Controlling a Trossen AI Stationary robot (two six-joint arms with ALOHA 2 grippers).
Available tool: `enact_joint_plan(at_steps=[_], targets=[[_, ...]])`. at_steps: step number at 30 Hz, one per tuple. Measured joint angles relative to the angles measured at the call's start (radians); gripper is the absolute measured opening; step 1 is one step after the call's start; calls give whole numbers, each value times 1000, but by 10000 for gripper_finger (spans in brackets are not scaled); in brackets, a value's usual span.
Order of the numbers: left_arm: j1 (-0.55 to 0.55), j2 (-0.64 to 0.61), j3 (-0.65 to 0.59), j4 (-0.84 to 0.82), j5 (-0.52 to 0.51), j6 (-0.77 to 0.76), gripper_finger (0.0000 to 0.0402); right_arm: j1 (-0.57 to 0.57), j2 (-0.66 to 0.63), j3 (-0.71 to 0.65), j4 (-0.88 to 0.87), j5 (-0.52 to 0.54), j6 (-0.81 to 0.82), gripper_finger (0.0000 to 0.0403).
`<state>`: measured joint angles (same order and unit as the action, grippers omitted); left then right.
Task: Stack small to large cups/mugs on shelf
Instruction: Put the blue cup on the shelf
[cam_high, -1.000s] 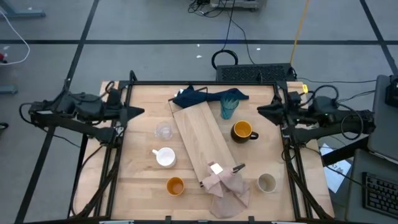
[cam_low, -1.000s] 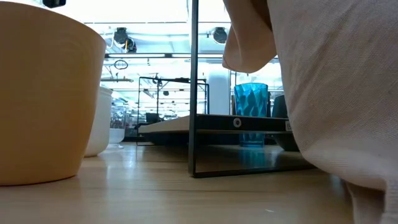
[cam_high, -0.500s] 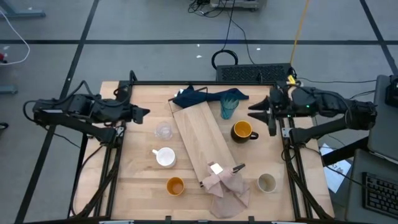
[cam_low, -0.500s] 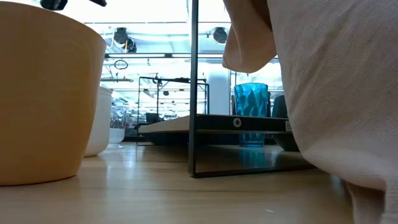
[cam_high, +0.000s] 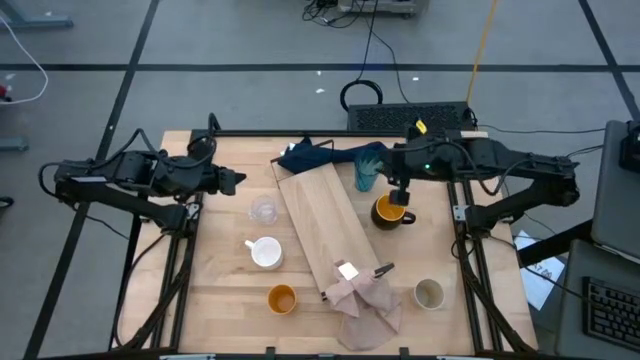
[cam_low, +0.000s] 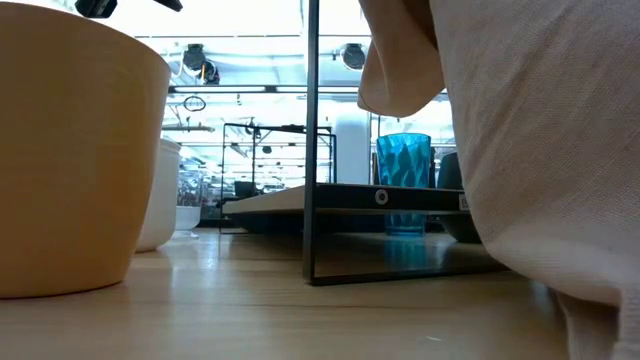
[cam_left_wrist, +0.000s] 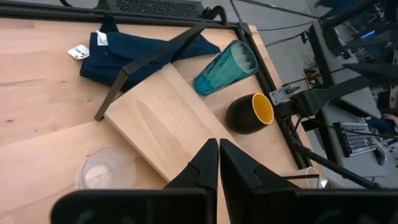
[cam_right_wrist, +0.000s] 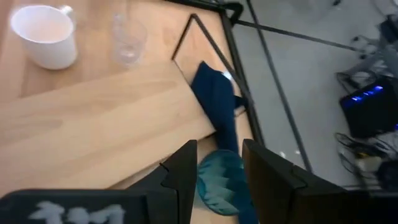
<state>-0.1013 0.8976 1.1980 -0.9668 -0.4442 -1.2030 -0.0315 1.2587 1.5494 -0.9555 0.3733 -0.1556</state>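
Note:
The pale wooden shelf (cam_high: 330, 225) lies slantwise across the table's middle. The teal cup (cam_high: 368, 174) stands by its far end, with the mustard-yellow mug (cam_high: 390, 211) to its right. The clear glass (cam_high: 263, 211), white mug (cam_high: 266, 252) and orange cup (cam_high: 282, 299) stand left of the shelf. The beige-grey cup (cam_high: 429, 293) is at the near right. My right gripper (cam_high: 397, 187) hovers open above the teal cup (cam_right_wrist: 221, 177) and the mustard mug, touching neither. My left gripper (cam_left_wrist: 219, 158) is shut, in the air left of the glass (cam_left_wrist: 102, 171).
A dark blue cloth (cam_high: 315, 156) lies at the shelf's far end, by a dark metal bracket (cam_left_wrist: 149, 59). A pinkish-beige cloth (cam_high: 365, 305) is heaped on the shelf's near end. A black frame rail (cam_high: 330, 134) edges the table.
My right gripper has swung in from the table's right edge toward the middle and come down a little. Its wrist has rolled, and it now hangs over the mustard mug and teal cup. My left gripper has edged slightly toward the table's middle. No cup has moved.

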Motion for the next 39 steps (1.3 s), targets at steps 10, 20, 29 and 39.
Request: enact_joint_plan(at_steps=[10, 20, 29, 39], targets=[[0, 0, 0, 0, 3, 0, 15, -84, 14, 0, -86, -108, 162, 121], [0, 0, 0, 2, 4, 0, 15, -212, 117, 0, -198, -344, 121, 121], [0, 0, 0, 3, 13, 3, 15, -264, 232, 0, -225, -485, -29, 121], [0, 6, -1, 3, 17, 5, 15, -306, 260, 0, -239, -481, -68, 121]])
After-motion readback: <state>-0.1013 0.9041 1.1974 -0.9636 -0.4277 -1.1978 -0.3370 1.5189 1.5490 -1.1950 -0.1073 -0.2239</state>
